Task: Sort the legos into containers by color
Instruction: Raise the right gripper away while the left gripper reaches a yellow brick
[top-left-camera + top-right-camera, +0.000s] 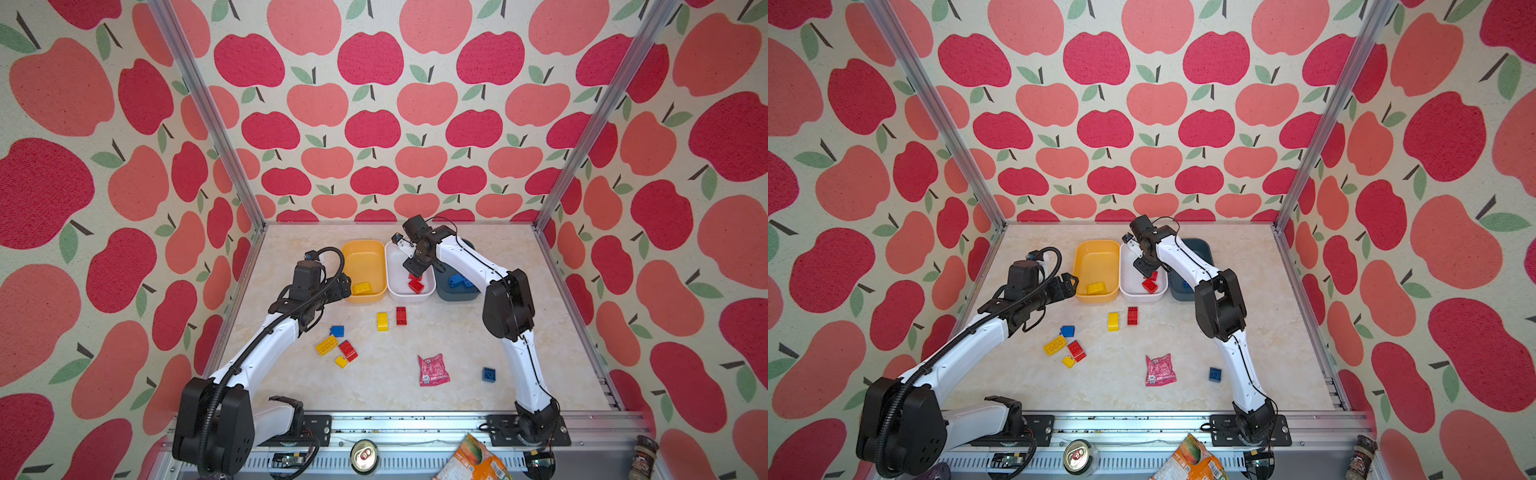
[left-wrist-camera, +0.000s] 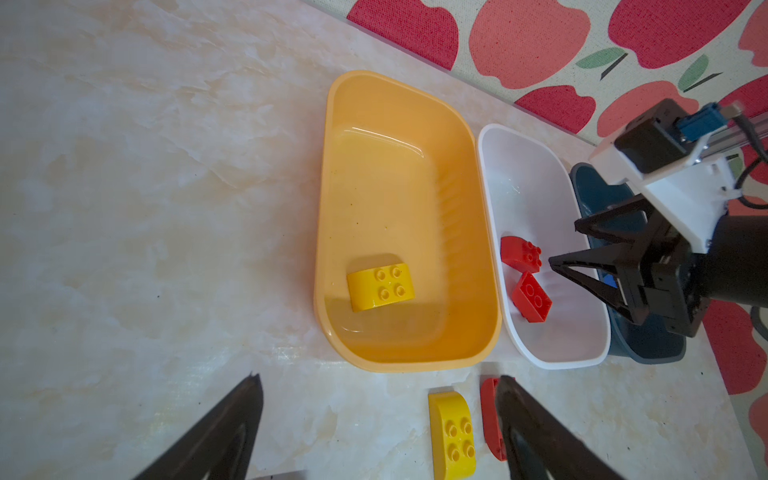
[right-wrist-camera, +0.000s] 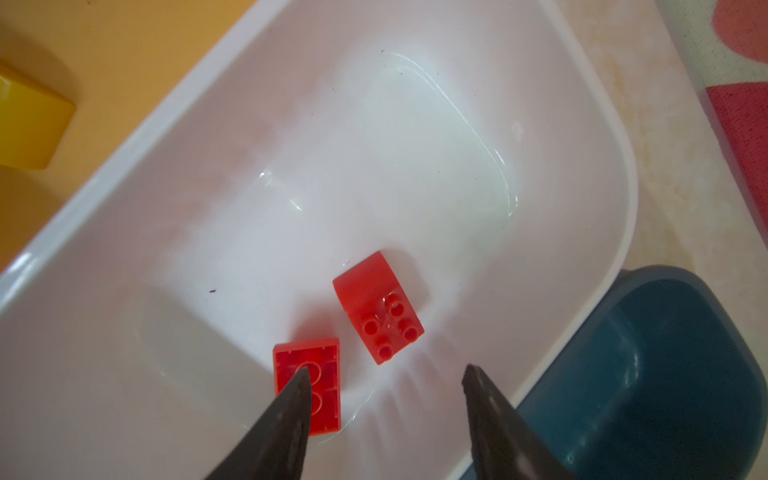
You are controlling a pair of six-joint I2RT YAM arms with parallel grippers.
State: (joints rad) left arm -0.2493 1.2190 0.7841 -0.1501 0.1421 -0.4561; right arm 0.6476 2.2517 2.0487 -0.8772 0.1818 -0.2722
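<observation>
red legos [image 3: 380,309]: two, lying in white bin [image 3: 540,104] | right gripper [image 3: 387,370]: over white bin, jaws apart, empty | yellow bin [image 1: 363,257]: one yellow lego [image 1: 361,288] inside | blue bin [image 1: 455,294]: blue lego [image 1: 460,281] inside | left gripper [image 2: 380,377]: beside yellow bin, jaws apart, empty | table [image 1: 415,399]: seven loose legos [image 1: 382,321] in front of bins, also pink packet [image 1: 433,370]

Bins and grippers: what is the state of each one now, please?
Yellow bin: holds one yellow brick.
White bin: holds two red bricks.
Blue-grey bin: holds blue bricks, count unclear.
Left gripper: open, empty.
Right gripper: open, empty, above the red bricks.
</observation>
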